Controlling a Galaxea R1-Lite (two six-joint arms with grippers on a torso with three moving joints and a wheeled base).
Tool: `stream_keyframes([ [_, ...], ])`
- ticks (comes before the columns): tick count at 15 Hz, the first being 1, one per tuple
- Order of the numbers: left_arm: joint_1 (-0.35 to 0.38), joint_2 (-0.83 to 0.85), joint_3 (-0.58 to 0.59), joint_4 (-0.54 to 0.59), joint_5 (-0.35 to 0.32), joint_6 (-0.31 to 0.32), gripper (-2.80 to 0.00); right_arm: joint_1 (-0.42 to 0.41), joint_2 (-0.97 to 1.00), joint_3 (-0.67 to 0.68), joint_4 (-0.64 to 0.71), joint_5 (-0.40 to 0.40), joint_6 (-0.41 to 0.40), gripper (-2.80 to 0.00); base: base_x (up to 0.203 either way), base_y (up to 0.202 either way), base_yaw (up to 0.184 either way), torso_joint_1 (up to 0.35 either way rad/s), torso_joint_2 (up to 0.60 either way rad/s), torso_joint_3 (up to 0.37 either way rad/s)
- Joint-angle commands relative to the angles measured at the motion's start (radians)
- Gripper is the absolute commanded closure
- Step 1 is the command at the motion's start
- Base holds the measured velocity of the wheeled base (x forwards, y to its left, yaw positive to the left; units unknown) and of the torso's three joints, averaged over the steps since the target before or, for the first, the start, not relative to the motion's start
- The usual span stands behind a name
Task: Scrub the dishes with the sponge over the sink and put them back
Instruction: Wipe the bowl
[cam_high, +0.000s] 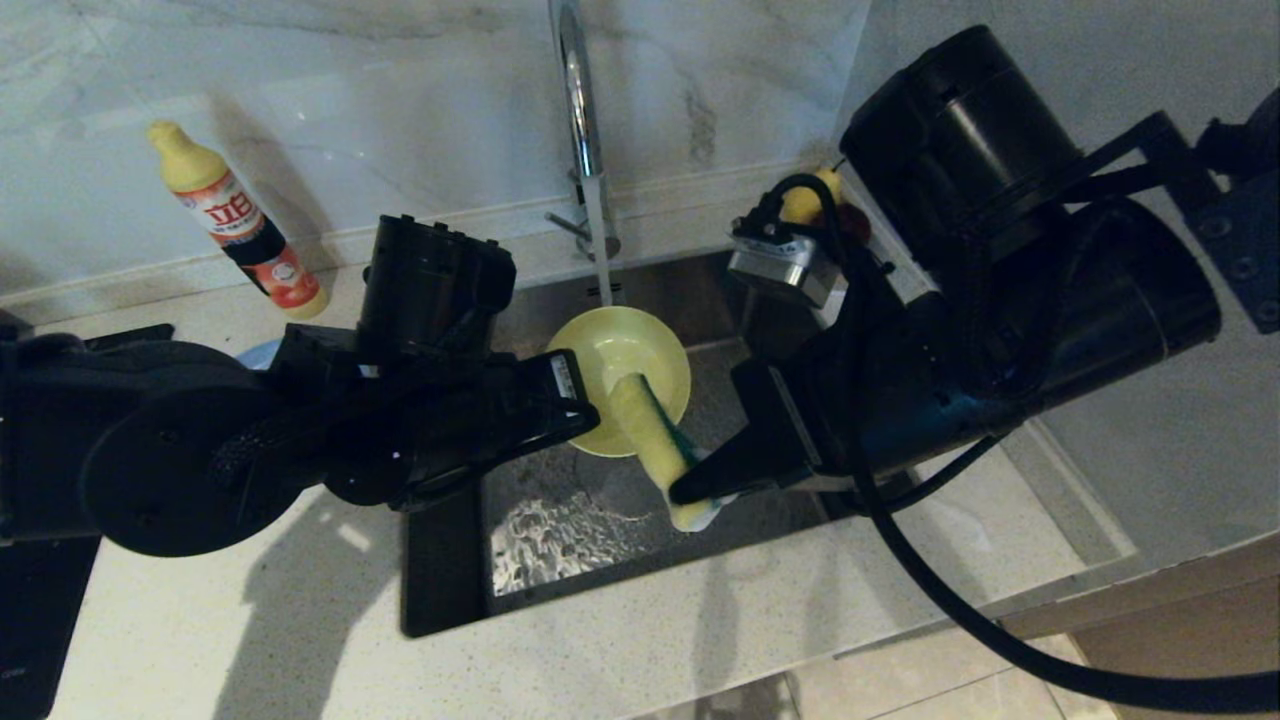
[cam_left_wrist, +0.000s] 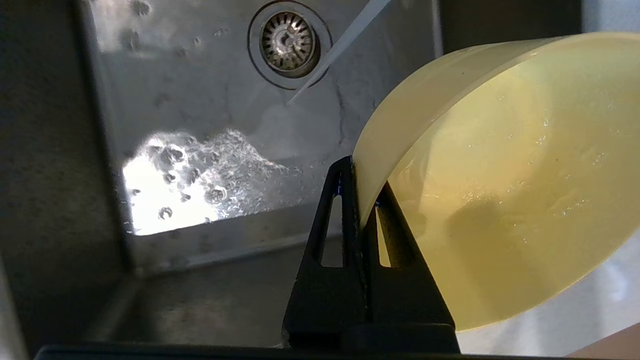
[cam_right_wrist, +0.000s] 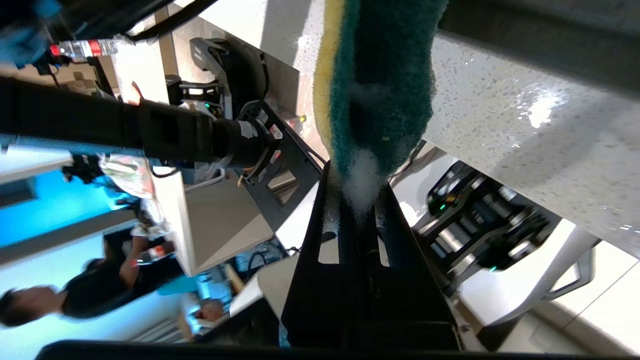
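Two grippers are meeting over the sink (cam_high: 560, 560): the left gripper (cam_high: 580, 400), coming from the counter's left edge, is pinching the near rim of the yellow bowl (cam_high: 622, 372) between pressed-together fingers, tipping its hollow toward the right arm. Just beside it the right gripper (cam_high: 690, 487) is clamping the lower end of the sponge (cam_high: 655, 440), whose long axis is slanting up into the bowl, its upper end seemingly touching the inner wall, so the scrubbing stroke should run along that axis

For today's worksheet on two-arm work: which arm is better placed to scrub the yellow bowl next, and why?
Right. The right claw grips the sponge, its end inside the yellow bowl; the left claw pinches the rim.
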Motion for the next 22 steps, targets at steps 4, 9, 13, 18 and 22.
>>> stream_keyframes([
  [4,-0.017,0.003,-0.008,-0.001,0.004,-0.073,0.00,0.004,0.069,-0.008,0.004,0.006,0.037,0.00,0.000,0.000,0.000,0.000,0.00,0.000],
  [9,-0.017,-0.025,0.001,-0.001,0.001,-0.086,0.00,-0.004,0.084,-0.025,0.003,0.007,0.060,0.00,0.000,0.000,0.000,0.000,0.00,0.000],
  [13,-0.043,-0.046,0.019,-0.001,0.001,-0.081,0.00,-0.010,0.105,-0.040,0.003,0.009,0.064,0.00,0.000,0.000,0.000,0.000,0.00,0.000],
  [18,-0.092,-0.058,0.058,-0.007,0.007,-0.072,0.00,-0.012,0.121,-0.075,0.005,0.009,0.066,0.00,0.000,0.000,0.000,0.000,0.00,0.000],
  [22,-0.103,-0.083,0.073,-0.006,0.009,-0.071,0.00,-0.048,0.139,-0.093,0.005,0.009,0.067,0.00,0.000,0.000,0.000,0.000,0.00,0.000],
])
